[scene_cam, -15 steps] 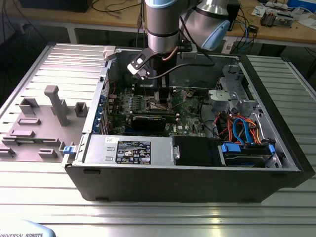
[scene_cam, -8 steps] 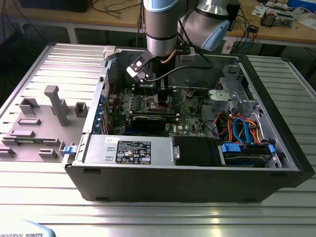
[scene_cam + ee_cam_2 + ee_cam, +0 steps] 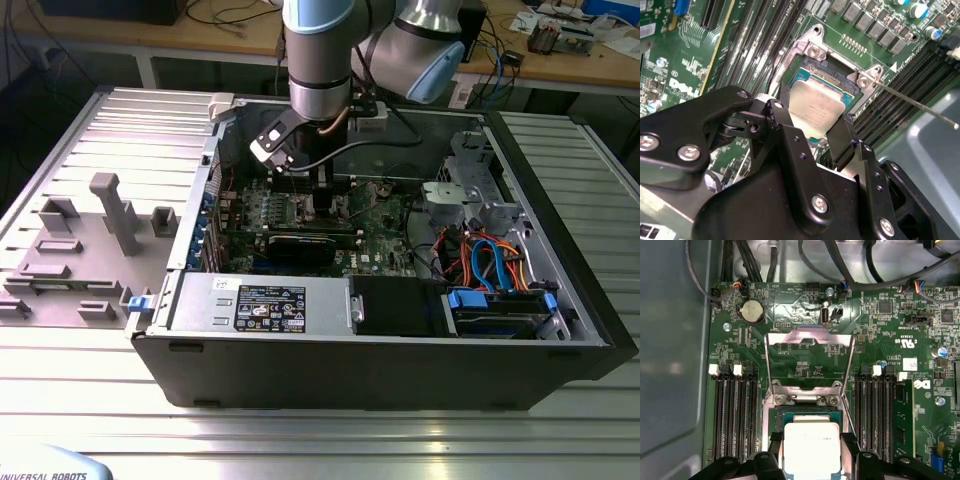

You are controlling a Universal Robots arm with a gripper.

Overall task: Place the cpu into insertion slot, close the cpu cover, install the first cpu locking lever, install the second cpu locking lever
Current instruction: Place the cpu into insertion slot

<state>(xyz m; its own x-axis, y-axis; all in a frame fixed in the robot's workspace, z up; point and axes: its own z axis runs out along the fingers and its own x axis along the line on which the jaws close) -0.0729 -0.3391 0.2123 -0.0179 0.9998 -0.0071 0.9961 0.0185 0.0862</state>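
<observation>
Currently: cpu gripped over the open insertion slot

In the exterior view, the gripper (image 3: pixel 318 185) is down inside the computer case (image 3: pixel 400 372), at about eleven o'clock from the case's middle. The black graphics card (image 3: pixel 300 246) lies at its six o'clock on the motherboard (image 3: pixel 385 215).

In both wrist views, the two black fingers (image 3: pixel 774 456) are closed on opposite edges of the cpu (image 3: pixel 811 452), silver top facing up. The cpu is over the insertion slot (image 3: pixel 810 410) and covers most of it; a dark strip of socket shows beyond one edge. Whether the chip is fully seated cannot be determined. The cpu cover (image 3: pixel 810 337) is swung open, with the board visible through its window. In the second wrist view, a thin locking lever (image 3: pixel 915 104) juts out from a socket corner, clear of the cover.
</observation>
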